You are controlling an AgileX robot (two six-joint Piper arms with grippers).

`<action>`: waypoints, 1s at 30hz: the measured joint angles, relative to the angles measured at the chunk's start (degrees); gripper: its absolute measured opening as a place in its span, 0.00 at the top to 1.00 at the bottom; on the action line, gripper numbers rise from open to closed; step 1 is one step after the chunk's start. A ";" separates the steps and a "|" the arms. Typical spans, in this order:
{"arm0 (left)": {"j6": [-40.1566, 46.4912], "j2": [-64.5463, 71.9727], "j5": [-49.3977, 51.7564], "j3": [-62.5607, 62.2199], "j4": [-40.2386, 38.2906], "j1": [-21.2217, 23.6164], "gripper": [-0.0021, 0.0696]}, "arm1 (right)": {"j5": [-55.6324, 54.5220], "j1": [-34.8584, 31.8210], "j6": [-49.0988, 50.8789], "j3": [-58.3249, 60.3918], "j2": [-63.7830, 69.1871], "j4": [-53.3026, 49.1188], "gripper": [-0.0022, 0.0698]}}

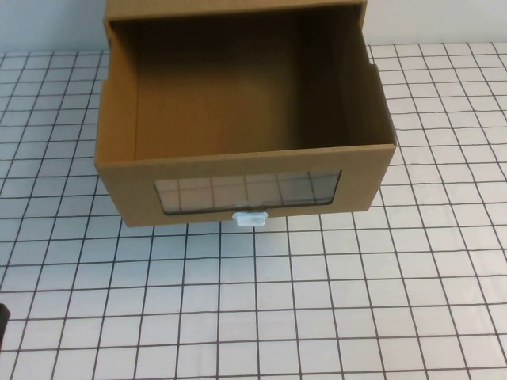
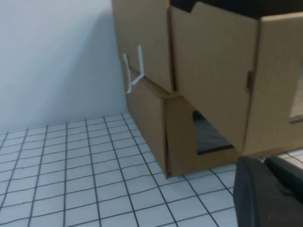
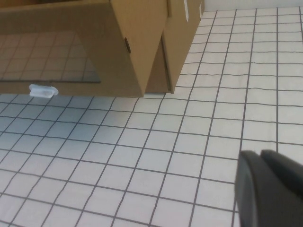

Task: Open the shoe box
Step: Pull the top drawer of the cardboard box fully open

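One shoe box [image 1: 238,162] of brown cardboard stands at the far middle of the worktop [image 1: 317,301], its drawer [image 1: 222,95] drawn out toward the robot and showing a bare interior. The outer sleeve [image 1: 238,6] is cut off by the top edge of the high view, so its depth and rear cannot be made out. The drawer front carries one clear window [image 1: 247,190] and, just under it, one white pull tab [image 1: 251,217] that overhangs the lower edge. In the left wrist view two white strips sit on the side of the sleeve. A dark opening lower on the box there is partly covered by the drawer's side, and what it belongs to cannot be told. Two claws are present, each seen in its own wrist view and cropped by the picture edge. The left claw [image 2: 267,194] hangs near the box's left side, apart from it, and whether it is open or closed cannot be told. The right claw [image 3: 265,189] is closed on nothing, over bare worktop off the box's front right corner.
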 joint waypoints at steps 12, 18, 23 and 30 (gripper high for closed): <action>-0.60 0.00 2.01 0.45 -0.39 0.00 0.97 | -0.44 0.00 0.00 0.00 0.00 -0.49 0.99; -0.82 0.00 2.10 0.45 -0.39 0.00 0.97 | -0.54 0.00 0.00 0.00 0.00 -0.49 0.99; -0.82 0.00 2.10 0.45 -0.39 0.00 0.97 | -0.54 0.00 0.00 0.00 -0.03 -1.13 0.99; -0.96 0.00 2.10 0.45 -0.39 0.00 0.97 | -8.76 -9.20 0.00 4.86 -3.89 -4.02 0.99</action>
